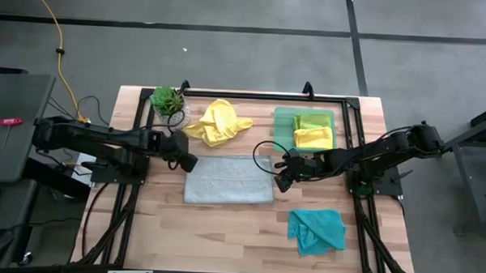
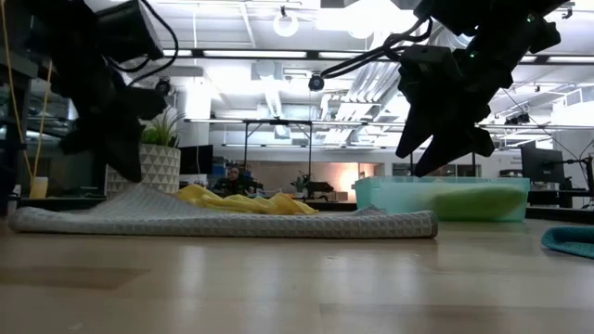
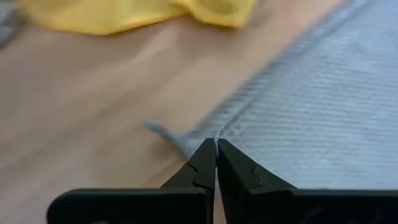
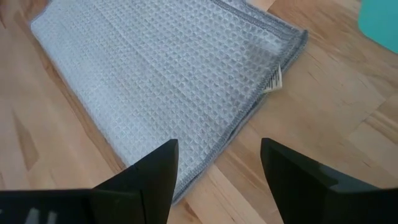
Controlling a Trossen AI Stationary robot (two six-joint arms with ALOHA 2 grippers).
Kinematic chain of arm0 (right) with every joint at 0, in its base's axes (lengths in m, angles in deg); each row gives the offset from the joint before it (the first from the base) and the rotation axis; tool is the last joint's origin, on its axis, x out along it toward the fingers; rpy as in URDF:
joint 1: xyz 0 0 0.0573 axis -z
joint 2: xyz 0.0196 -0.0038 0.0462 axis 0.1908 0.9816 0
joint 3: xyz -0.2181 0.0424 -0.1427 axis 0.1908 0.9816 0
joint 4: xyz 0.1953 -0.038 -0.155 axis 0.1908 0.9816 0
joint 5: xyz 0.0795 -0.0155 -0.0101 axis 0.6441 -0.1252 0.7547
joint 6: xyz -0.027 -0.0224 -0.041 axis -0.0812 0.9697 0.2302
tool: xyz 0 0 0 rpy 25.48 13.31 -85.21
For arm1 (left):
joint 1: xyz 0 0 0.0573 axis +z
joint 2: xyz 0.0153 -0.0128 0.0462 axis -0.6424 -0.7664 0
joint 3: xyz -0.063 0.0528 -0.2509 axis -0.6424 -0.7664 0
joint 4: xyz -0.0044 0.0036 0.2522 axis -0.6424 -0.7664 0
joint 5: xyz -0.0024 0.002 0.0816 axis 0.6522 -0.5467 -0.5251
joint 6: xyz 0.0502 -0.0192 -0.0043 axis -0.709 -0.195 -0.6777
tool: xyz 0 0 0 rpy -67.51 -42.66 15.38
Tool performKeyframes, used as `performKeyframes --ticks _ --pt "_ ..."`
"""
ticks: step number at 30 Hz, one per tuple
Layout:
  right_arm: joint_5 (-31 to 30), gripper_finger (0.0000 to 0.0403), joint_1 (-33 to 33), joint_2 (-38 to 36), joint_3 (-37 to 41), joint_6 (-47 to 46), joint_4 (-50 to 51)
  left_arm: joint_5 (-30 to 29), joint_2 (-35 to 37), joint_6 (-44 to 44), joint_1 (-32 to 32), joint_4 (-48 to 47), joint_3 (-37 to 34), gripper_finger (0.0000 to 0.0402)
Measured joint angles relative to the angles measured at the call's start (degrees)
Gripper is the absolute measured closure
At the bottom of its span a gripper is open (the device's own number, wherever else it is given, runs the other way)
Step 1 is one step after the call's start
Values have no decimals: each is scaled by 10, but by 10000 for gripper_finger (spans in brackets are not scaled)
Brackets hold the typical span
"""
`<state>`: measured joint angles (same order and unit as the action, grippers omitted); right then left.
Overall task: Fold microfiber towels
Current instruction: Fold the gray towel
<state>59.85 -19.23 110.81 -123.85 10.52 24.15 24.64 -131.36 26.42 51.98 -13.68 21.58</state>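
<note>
Teal towel [image 1: 315,229] lies alone nearest, then one grey towel [image 1: 228,179] mid-table, its edge pinched by the closed left gripper [image 1: 190,162], the right gripper [image 1: 282,180] open above its other edge, one yellow towel [image 1: 217,122] farthest back.

A translucent green rectangular plastic tray [image 1: 283,115] stands on the light wooden table [image 1: 224,225]. A small green plant in a white patterned pot [image 1: 168,101] stands well apart from the tray, at the same far edge.

2 dark, cable-draped arms [image 1: 105,140]
</note>
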Motion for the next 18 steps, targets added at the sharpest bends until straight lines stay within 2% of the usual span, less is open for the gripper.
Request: performKeyframes --ticks 5,18 --pt "-15 182 0 0 0 0 0 -50 -13 -14 9 10 -2 401" --pt "-17 182 1 0 0 0 -9 -56 -54 -32 15 29 -3 373"
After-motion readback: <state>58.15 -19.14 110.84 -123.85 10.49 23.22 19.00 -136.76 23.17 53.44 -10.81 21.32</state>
